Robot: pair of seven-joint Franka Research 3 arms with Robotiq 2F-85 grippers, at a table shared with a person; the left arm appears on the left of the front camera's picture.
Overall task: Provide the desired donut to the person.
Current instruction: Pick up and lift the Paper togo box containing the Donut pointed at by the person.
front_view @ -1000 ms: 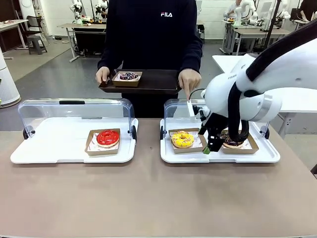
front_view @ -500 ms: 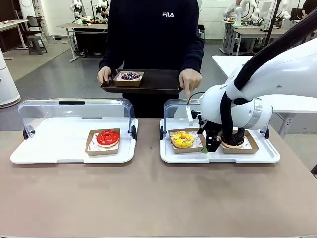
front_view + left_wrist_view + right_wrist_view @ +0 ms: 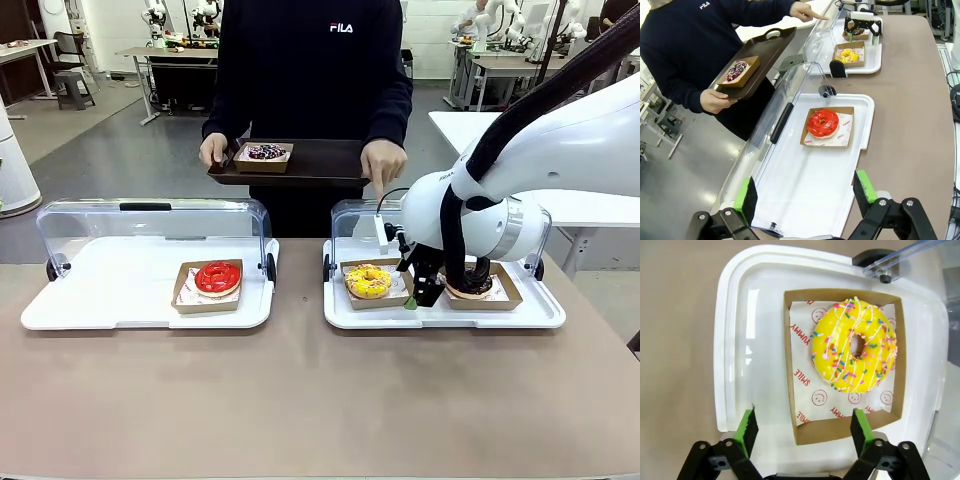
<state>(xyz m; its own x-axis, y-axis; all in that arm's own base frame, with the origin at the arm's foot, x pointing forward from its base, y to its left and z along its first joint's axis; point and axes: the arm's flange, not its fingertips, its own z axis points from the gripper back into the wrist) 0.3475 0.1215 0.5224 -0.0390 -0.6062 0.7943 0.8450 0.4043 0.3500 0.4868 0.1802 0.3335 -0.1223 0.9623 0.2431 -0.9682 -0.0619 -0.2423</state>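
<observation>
The yellow donut [image 3: 369, 281] lies in an open cardboard box [image 3: 787, 365] on a white tray [image 3: 440, 318] on the bench [image 3: 300, 400], and every place here is told from this donut. The right claw [image 3: 803, 429] stands low, just beside the yellow donut on the robot's right, at the edge of its box. Its two fingers are spread wide and nothing is pinched between them. Further to the right of the yellow donut, on the same tray, is the chocolate donut [image 3: 476, 284] in its own box, partly hidden by the white arm. In the left wrist view the spread fingers stand close to this box, but I cannot tell if they touch it. Well to the left of the yellow donut, the red donut [image 3: 217, 277] sits in a box on a second white tray [image 3: 120, 300]. The left claw [image 3: 805, 191] hangs over that tray, also spread and empty. Behind the yellow donut, across the bench, stands the person [image 3: 310, 80], holding a dark tray [image 3: 320, 160] with one hand. A sprinkled donut [image 3: 265, 152] in a box lies on it. The other hand [image 3: 383, 162] points one finger down, above and behind the yellow donut.
</observation>
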